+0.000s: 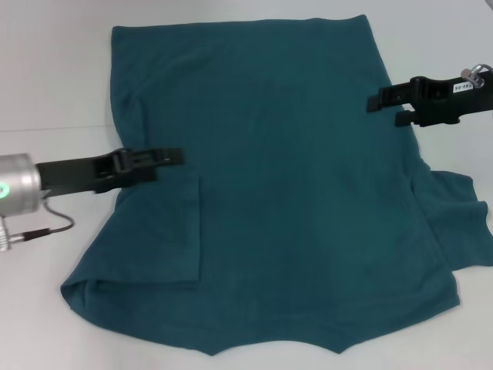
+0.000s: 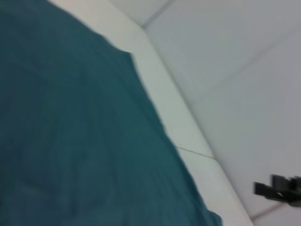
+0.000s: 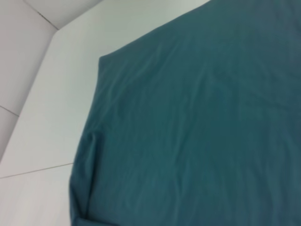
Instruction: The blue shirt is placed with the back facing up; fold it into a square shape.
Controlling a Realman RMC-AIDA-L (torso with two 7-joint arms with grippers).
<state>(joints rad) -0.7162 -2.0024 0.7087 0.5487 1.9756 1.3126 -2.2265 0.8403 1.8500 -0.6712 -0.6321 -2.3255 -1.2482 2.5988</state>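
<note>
Shirt: the blue shirt (image 1: 285, 193) is lying flat mid-table (image 1: 46, 69), left sleeve folded in | left gripper (image 1: 176, 156) is hovering, fingers apart, empty | right gripper (image 1: 385, 106) is hovering, fingers apart | risk: right sleeve is bunching if dragged.

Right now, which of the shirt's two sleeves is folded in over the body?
The sleeve on the robot's left, lying over the blue shirt near the left gripper; the right-side sleeve still sticks out.

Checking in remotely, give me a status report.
Left gripper over shirt's left edge, right gripper at right edge. Blue shirt flat, left sleeve folded in. Nothing in the way.
</note>
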